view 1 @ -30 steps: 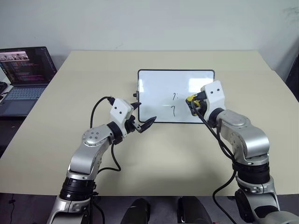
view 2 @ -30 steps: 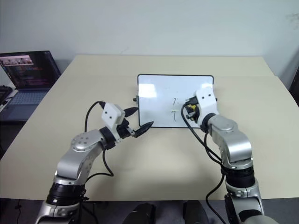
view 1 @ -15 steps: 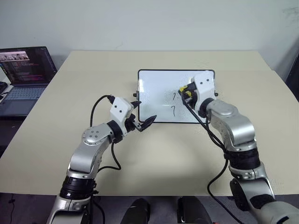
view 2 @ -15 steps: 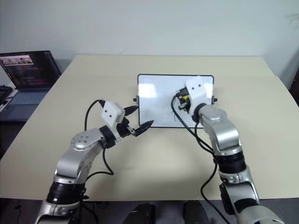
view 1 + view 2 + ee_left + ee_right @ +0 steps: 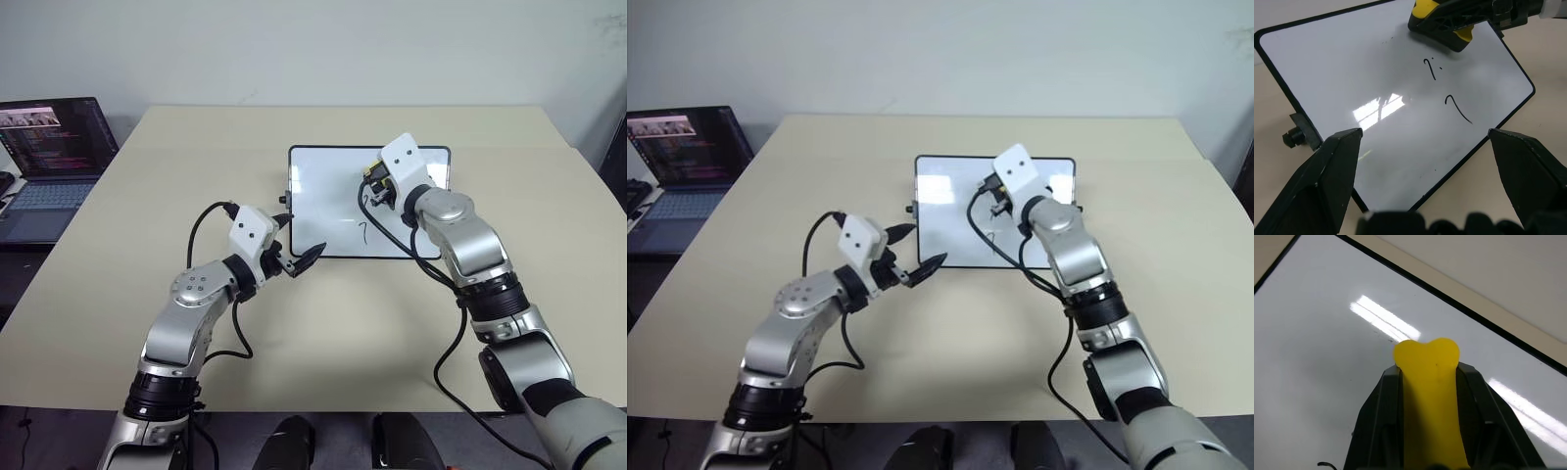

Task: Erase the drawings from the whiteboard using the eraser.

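While gripping the eraser (image 5: 1431,396), the right gripper (image 5: 377,186) has moved up the whiteboard (image 5: 323,186).

- Left arm (image 5: 191,304): silver-grey rounded shells, black joint bands, white boxy wrist block.
- Right arm (image 5: 470,250): the same build.
- Loose black cables loop beside each forearm.
- Fingers (image 5: 309,257) black, pointed.
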Controlling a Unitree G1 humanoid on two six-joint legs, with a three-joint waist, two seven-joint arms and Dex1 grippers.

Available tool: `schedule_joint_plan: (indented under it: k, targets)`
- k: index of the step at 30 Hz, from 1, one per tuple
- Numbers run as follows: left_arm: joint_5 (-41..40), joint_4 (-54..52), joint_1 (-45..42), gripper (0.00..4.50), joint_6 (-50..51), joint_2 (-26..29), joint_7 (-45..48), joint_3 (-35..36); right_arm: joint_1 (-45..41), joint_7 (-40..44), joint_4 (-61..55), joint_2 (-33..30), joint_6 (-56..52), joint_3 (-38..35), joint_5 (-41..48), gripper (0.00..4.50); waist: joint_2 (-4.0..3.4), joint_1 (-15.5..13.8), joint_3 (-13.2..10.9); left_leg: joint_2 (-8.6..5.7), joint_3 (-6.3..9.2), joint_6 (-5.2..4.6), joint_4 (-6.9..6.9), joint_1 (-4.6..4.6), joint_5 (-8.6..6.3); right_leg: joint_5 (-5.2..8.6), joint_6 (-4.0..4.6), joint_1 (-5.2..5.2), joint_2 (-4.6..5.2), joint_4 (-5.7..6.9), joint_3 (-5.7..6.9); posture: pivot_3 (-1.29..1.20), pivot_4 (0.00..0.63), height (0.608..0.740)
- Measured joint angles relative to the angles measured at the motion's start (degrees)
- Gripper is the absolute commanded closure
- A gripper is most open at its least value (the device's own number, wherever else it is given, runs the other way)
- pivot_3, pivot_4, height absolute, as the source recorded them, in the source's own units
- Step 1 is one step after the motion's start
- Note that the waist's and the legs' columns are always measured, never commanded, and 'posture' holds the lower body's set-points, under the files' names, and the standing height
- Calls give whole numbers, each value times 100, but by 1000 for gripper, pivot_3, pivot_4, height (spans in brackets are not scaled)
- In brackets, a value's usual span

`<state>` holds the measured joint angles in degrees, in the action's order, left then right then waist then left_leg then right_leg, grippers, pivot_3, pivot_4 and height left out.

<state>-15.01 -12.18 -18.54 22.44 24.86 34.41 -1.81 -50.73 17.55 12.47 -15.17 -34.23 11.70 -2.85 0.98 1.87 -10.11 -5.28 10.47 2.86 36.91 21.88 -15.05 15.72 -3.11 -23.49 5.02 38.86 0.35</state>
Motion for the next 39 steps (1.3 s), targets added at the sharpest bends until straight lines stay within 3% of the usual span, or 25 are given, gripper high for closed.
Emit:
schedule_joint_plan:
  k: [39]
  targets:
    - [-17, -570, 261, 0, 361, 76, -241, 223, 582, 543, -507, 38, -337, 395, -503, 3409, 0, -6, 0, 1, 3, 0, 3, -3, 0, 0, 0, 4, 0, 4, 0, 0, 150, 740]
